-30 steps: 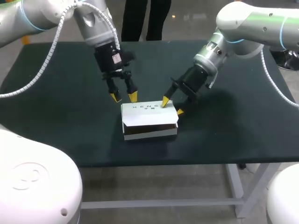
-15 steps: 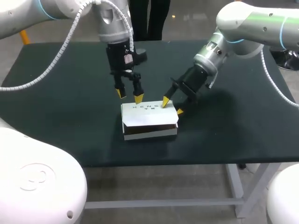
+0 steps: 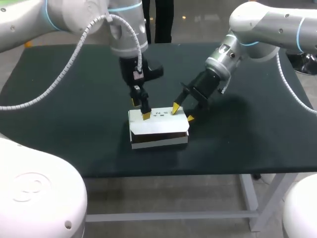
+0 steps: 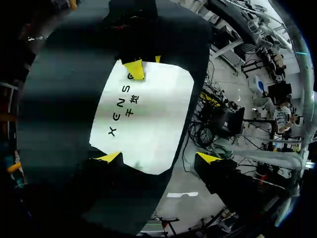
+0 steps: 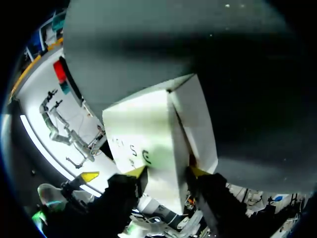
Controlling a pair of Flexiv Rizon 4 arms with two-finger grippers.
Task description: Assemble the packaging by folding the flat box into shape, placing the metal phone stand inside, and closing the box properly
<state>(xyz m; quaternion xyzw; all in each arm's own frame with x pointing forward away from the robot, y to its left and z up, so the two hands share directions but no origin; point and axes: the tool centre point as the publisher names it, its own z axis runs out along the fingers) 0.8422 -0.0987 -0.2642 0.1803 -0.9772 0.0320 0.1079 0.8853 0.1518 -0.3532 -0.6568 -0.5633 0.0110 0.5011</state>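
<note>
Centrally, the box [image 3: 158, 126] sits on the table [image 3: 59, 124], front seam gaping — the right gripper [image 3: 183, 113] pinches its far right corner while the left gripper [image 3: 140, 109] hangs spread above the lid's left end.

A dark table [image 3: 59, 124] carries a white box [image 3: 158, 128] (lid ajar).

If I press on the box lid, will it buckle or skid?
The box looks like thin card, its lid gaping at the front, so probably flexes. Probably light, it might skid, though the right gripper may brace it.
</note>
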